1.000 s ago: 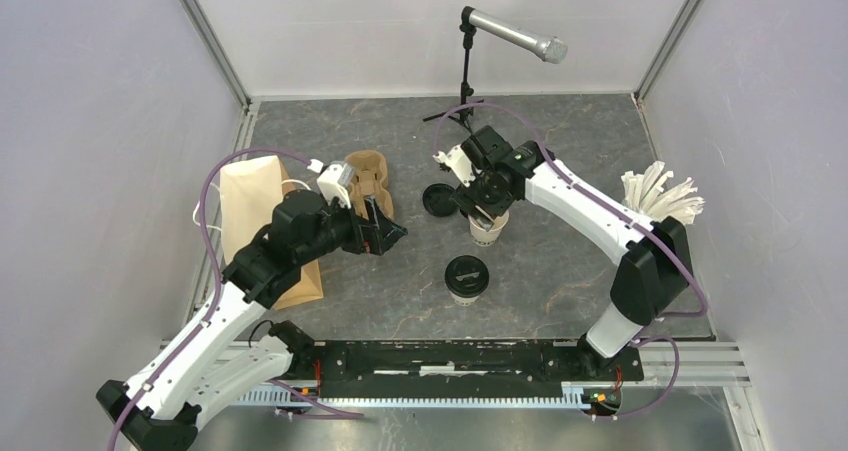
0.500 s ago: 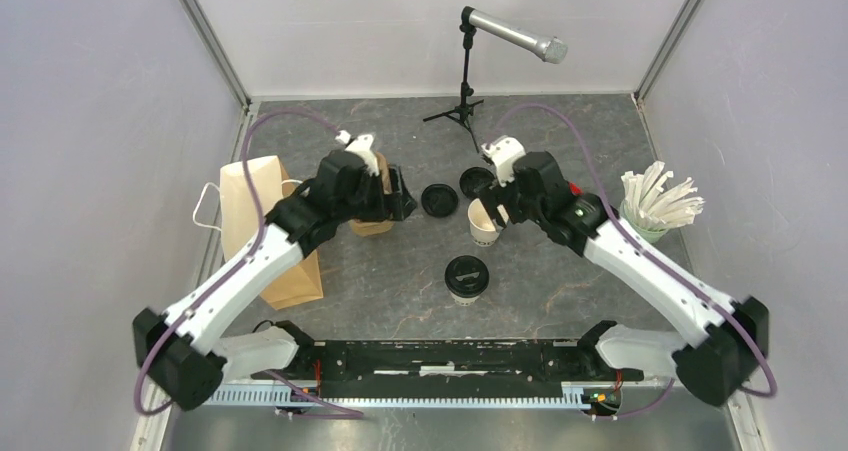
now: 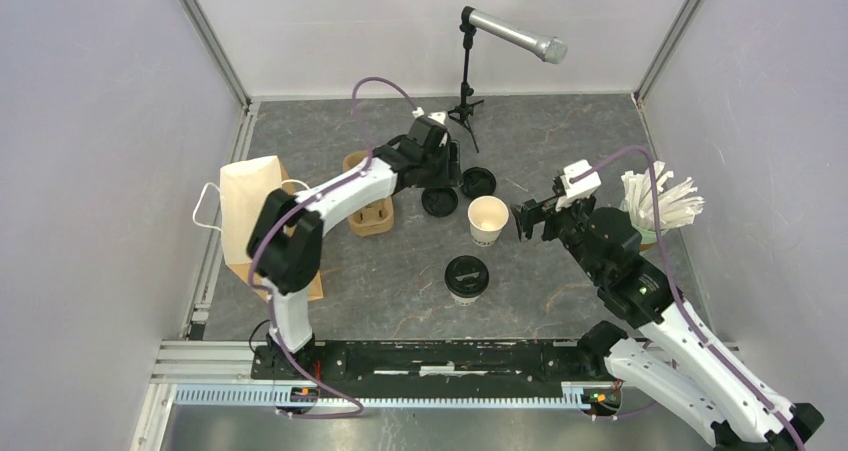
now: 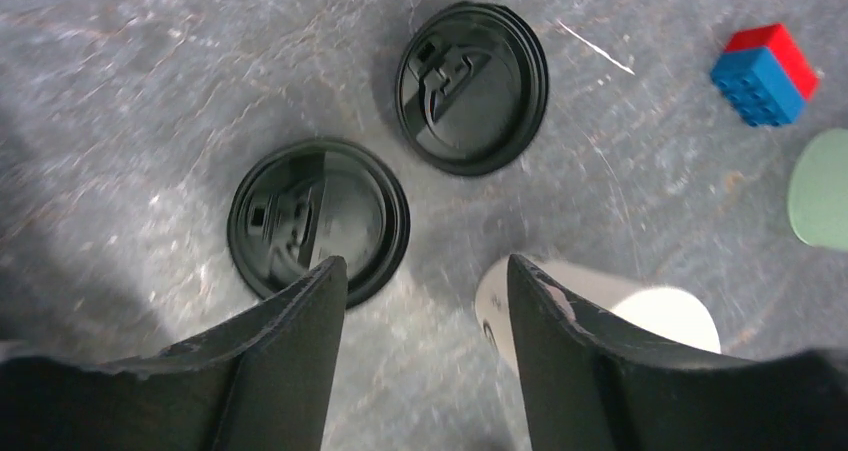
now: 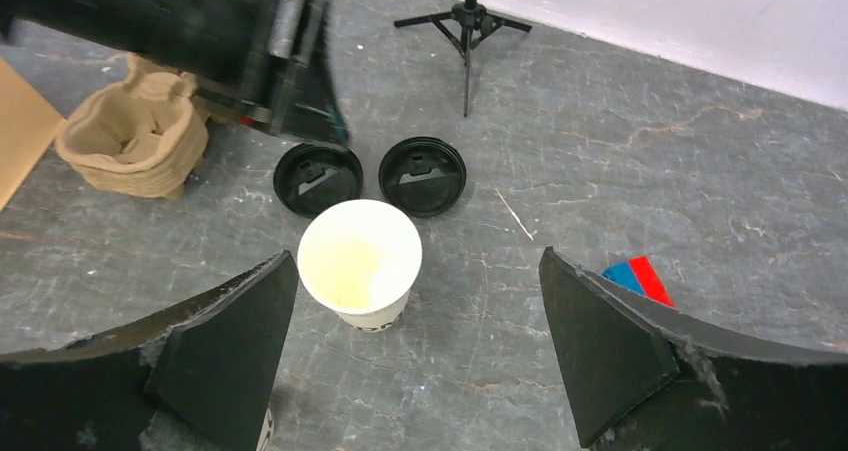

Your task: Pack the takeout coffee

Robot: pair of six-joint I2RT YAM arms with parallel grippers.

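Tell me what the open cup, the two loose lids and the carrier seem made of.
Open cup: probably paper, matte white, thin-walled. Two loose lids: apparently plastic, black with slight sheen, moulded relief. Carrier: likely moulded cardboard pulp, dull brown, rounded pockets.

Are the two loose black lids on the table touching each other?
Apart. The right wrist view shows bare table between the left lid and the right lid.

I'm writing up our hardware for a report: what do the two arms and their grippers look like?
The left arm and right arm have white links, black joints and a looping purple cable. The left gripper and right gripper have two flat, tapered black fingers.
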